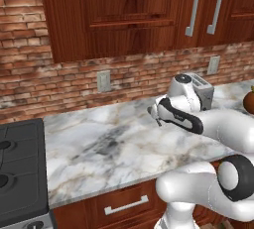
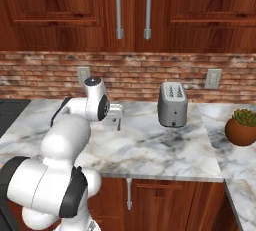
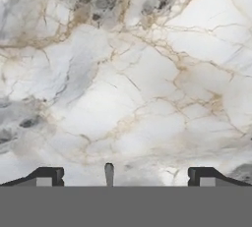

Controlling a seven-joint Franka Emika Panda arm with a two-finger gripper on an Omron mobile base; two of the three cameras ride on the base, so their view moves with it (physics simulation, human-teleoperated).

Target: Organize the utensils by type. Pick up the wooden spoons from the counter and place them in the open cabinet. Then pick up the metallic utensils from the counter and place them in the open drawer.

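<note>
One gripper (image 3: 125, 176) – jaws spread wide, nothing held; in the hand view the two dark tips sit far apart at the lower edge with bare marble between them. A thin grey sliver (image 3: 109, 172) rises between the tips (too little of it shows to name).

One counter (image 1: 99, 148) – white-grey veined marble, crossing the middle of the left base view; the gripper (image 1: 153, 114) hangs over it right of centre.

One toaster (image 2: 172, 104) – silver, upright, centre-right of the right base view, well apart from the gripper (image 2: 118, 117).

One potted plant (image 2: 241, 127) – right edge, on the marble.

One stove (image 1: 20, 173) – dark, lower left.

Two wall outlets (image 2: 83, 75) on the brick.

Several upper cabinets (image 2: 60, 5), reddish-brown, doors shut.
</note>
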